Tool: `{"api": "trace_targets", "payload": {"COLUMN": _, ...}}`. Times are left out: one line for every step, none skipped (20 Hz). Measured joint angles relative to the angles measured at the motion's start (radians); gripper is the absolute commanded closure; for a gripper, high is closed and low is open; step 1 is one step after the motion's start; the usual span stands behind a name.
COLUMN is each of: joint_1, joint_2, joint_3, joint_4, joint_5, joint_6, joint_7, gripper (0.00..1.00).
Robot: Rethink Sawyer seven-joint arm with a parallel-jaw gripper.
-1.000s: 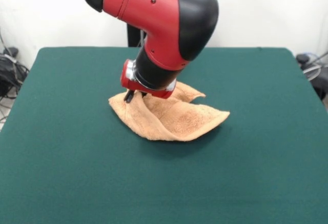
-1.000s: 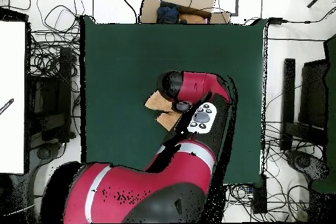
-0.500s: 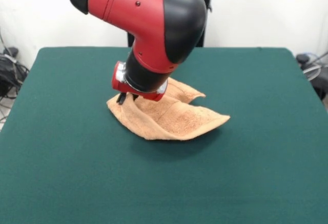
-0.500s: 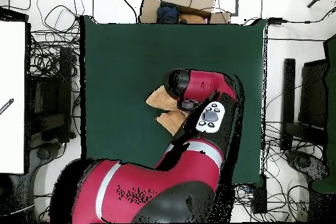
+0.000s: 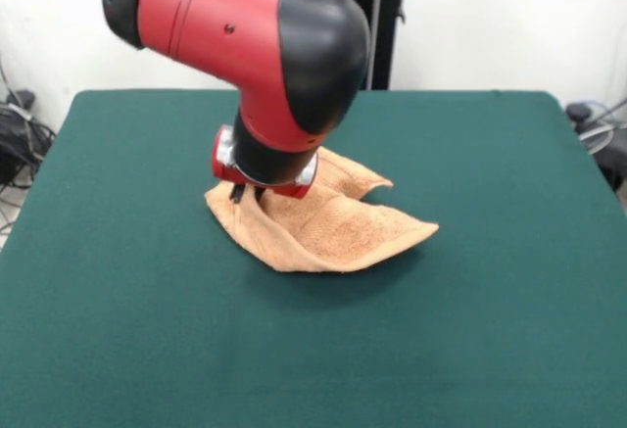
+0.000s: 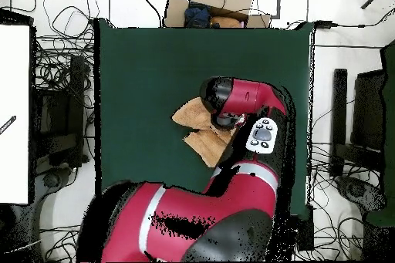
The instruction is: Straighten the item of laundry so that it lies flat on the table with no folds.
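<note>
The pincer (image 5: 238, 193) sat at the towel's (image 5: 323, 224) 10 o'clock corner in the front view, its dark tips down against the cloth; whether they were apart or clamped could not be told. The towel lay near the middle of the desk (image 5: 118, 330), folded and bunched, one point reaching toward 3 o'clock and a raised flap toward 1 o'clock.
</note>
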Motion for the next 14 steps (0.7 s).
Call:
{"api": "trace_targets", "payload": {"joint_1": -0.012, "joint_2": 0.001, "joint_3": 0.013, "joint_4": -0.003, "joint_5": 0.000, "joint_6": 0.013, "joint_7": 0.000, "gripper": 1.00}}
{"api": "trace_targets", "payload": {"joint_1": -0.023, "joint_2": 0.001, "joint_3": 0.027, "joint_4": -0.008, "joint_5": 0.000, "joint_6": 0.026, "joint_7": 0.000, "gripper": 1.00}}
{"api": "trace_targets", "payload": {"joint_1": -0.031, "joint_2": 0.002, "joint_3": 0.036, "joint_4": -0.011, "joint_5": 0.000, "joint_6": 0.033, "joint_7": 0.000, "gripper": 1.00}}
{"api": "trace_targets", "payload": {"joint_1": -0.040, "joint_2": 0.003, "joint_3": 0.045, "joint_4": -0.016, "joint_5": -0.001, "joint_6": 0.042, "joint_7": -0.001, "gripper": 1.00}}
{"api": "trace_targets", "payload": {"joint_1": -0.048, "joint_2": 0.004, "joint_3": 0.054, "joint_4": -0.020, "joint_5": -0.001, "joint_6": 0.051, "joint_7": -0.004, "gripper": 1.00}}
{"api": "trace_targets", "payload": {"joint_1": -0.059, "joint_2": 0.007, "joint_3": 0.066, "joint_4": -0.029, "joint_5": -0.001, "joint_6": 0.064, "joint_7": -0.008, "gripper": 1.00}}
{"api": "trace_targets", "payload": {"joint_1": -0.066, "joint_2": 0.009, "joint_3": 0.073, "joint_4": -0.035, "joint_5": -0.001, "joint_6": 0.073, "joint_7": -0.011, "gripper": 1.00}}
{"api": "trace_targets", "payload": {"joint_1": -0.075, "joint_2": 0.013, "joint_3": 0.082, "joint_4": -0.045, "joint_5": -0.001, "joint_6": 0.086, "joint_7": -0.014, "gripper": 1.00}}
{"api": "trace_targets", "payload": {"joint_1": -0.093, "joint_2": 0.027, "joint_3": 0.102, "joint_4": -0.074, "joint_5": -0.001, "joint_6": 0.117, "joint_7": -0.019, "gripper": 1.00}}
{"api": "trace_targets", "payload": {"joint_1": -0.099, "joint_2": 0.034, "joint_3": 0.109, "joint_4": -0.086, "joint_5": -0.002, "joint_6": 0.130, "joint_7": -0.020, "gripper": 1.00}}
{"api": "trace_targets", "payload": {"joint_1": -0.103, "joint_2": 0.039, "joint_3": 0.114, "joint_4": -0.096, "joint_5": -0.004, "joint_6": 0.139, "joint_7": -0.022, "gripper": 1.00}}
{"api": "trace_targets", "payload": {"joint_1": -0.112, "joint_2": 0.051, "joint_3": 0.126, "joint_4": -0.117, "joint_5": -0.008, "joint_6": 0.159, "joint_7": -0.025, "gripper": 1.00}}
{"api": "trace_targets", "payload": {"joint_1": -0.118, "joint_2": 0.062, "joint_3": 0.134, "joint_4": -0.135, "joint_5": -0.013, "joint_6": 0.177, "joint_7": -0.030, "gripper": 1.00}}
{"api": "trace_targets", "payload": {"joint_1": -0.123, "joint_2": 0.071, "joint_3": 0.140, "joint_4": -0.150, "joint_5": -0.016, "joint_6": 0.191, "joint_7": -0.035, "gripper": 1.00}}
